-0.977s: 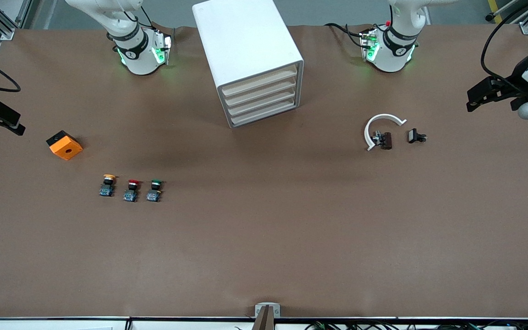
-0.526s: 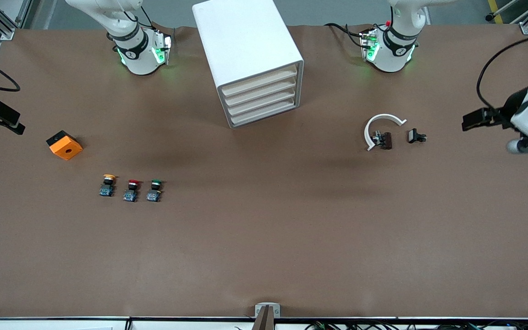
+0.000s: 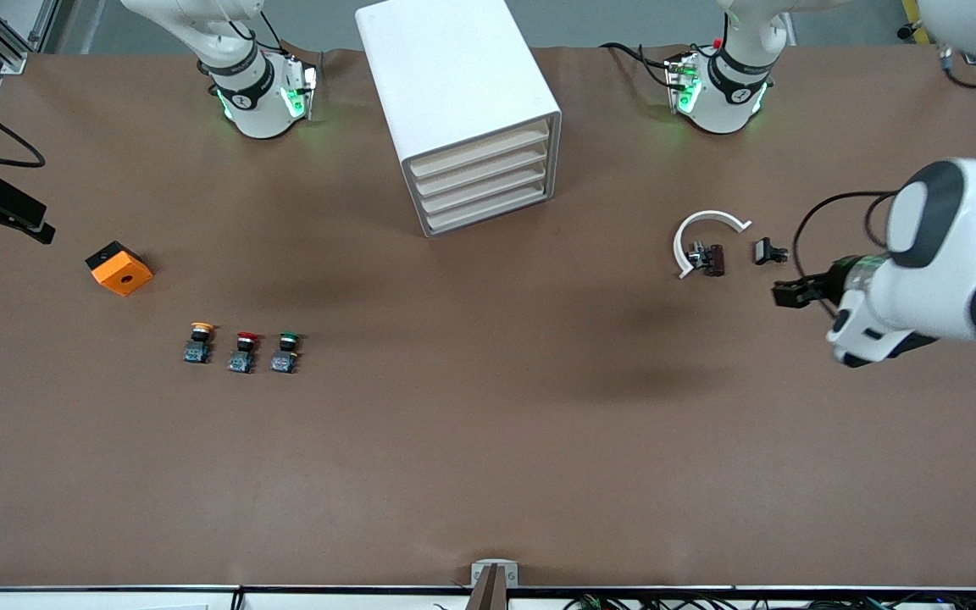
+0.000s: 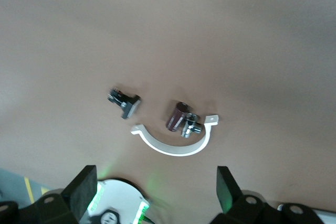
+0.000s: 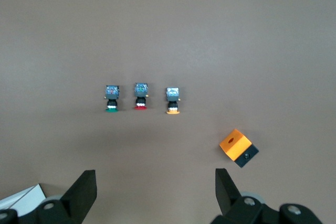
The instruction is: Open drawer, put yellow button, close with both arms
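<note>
The white cabinet [image 3: 454, 93] stands between the two arm bases. Its top drawer [image 3: 481, 145] is shut, flush with the three below it. The yellow button [image 3: 200, 341] lies on its side on the table toward the right arm's end, beside the red button [image 3: 243, 351] and the green button [image 3: 285, 351]. It also shows in the right wrist view [image 5: 172, 99]. My right gripper [image 3: 37, 226] [image 5: 155, 190] is open and empty, up in the air near the orange block. My left gripper [image 3: 783, 292] [image 4: 156, 192] is open and empty over the table beside the small black part.
An orange block [image 3: 119, 268] [image 5: 238, 148] lies toward the right arm's end. A white half-ring clamp [image 3: 702, 233] [image 4: 176, 144] with a brown cylinder [image 4: 177, 115] and a small black part [image 3: 769, 252] [image 4: 125, 102] lie toward the left arm's end.
My left arm has swung in from the table's end toward the middle and lower in the view; its gripper is now beside the black part. My right gripper has shifted slightly.
</note>
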`<state>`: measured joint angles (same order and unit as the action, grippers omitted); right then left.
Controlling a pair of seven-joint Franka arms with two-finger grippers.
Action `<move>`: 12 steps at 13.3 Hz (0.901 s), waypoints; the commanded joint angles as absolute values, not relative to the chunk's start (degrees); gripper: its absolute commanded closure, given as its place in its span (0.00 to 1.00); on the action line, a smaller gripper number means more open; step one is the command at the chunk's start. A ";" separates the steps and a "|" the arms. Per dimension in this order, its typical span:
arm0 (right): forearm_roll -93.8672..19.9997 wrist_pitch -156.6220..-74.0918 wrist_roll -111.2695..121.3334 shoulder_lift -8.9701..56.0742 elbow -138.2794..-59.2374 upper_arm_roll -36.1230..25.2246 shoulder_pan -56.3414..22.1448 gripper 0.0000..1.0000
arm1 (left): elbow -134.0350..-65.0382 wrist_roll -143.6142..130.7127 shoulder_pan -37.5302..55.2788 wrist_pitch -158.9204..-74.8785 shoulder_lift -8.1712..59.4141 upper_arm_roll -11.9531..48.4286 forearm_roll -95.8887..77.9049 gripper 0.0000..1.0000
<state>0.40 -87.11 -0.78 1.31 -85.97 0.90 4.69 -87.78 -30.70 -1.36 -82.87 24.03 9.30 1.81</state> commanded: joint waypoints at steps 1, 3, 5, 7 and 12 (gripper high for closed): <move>0.26 -84.29 0.53 1.93 -85.69 0.97 6.59 0.00 | -86.84 -41.86 0.17 -82.18 27.67 9.84 -3.75 0.00; 0.35 -84.02 0.52 4.12 -86.31 0.88 6.50 0.00 | -87.01 -53.38 3.15 -82.09 29.08 9.84 -4.92 0.00; 0.35 -84.64 0.44 8.50 -87.79 0.88 7.11 0.00 | -87.45 -63.41 6.32 -82.09 31.10 9.84 -7.45 0.00; 0.35 -87.43 0.53 12.73 -90.25 0.88 8.17 0.00 | -87.45 -75.25 7.82 -82.44 33.04 9.84 -14.28 0.00; 0.53 -121.49 4.48 13.45 -113.52 0.88 9.67 0.00 | -87.10 -104.80 16.77 -82.44 35.59 9.93 -17.75 0.00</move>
